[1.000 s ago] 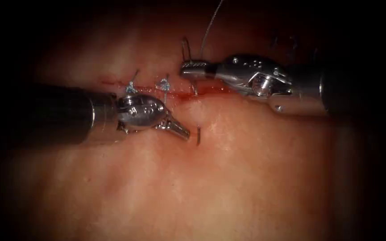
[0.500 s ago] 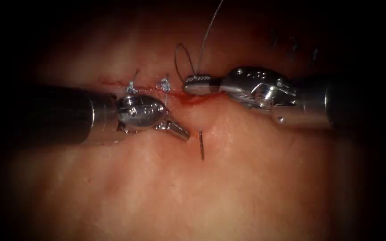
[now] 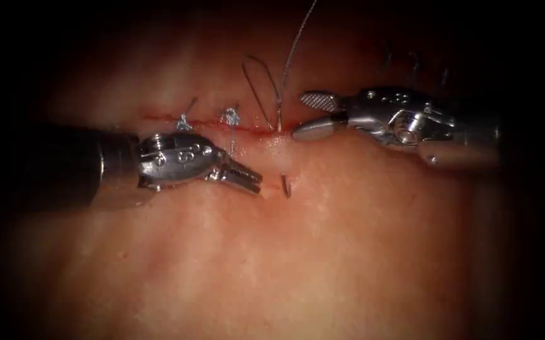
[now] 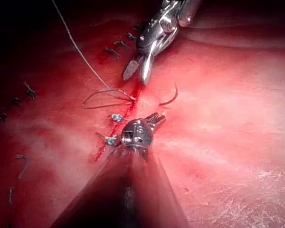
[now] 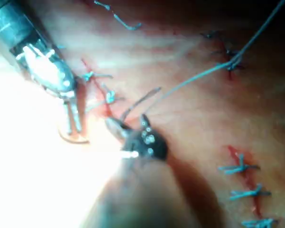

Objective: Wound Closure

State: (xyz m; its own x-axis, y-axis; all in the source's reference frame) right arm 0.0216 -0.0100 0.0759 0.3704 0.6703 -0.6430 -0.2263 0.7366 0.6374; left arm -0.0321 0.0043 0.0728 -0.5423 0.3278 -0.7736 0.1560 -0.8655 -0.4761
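Note:
The curved needle sits in the tissue across the cut. Its tip sticks out of the near edge, and its tail stands at the cut; its curve also shows in the left wrist view. Thread runs up from the tail, with a loop beside it. My right tool stands wide open just right of the tail and holds nothing. To the left of the needle tip, my left tool has its jaws slightly parted and also holds nothing.
Two tied stitches with short blue ends sit on the cut to the left of the needle. Red fluid lines the cut. More tied stitches lie on another cut in the right wrist view.
The right tool, which was shut on the needle's tail, pushed it in, then let go, opened wide and drew back right. The needle tip slid back a little. The left jaws parted.

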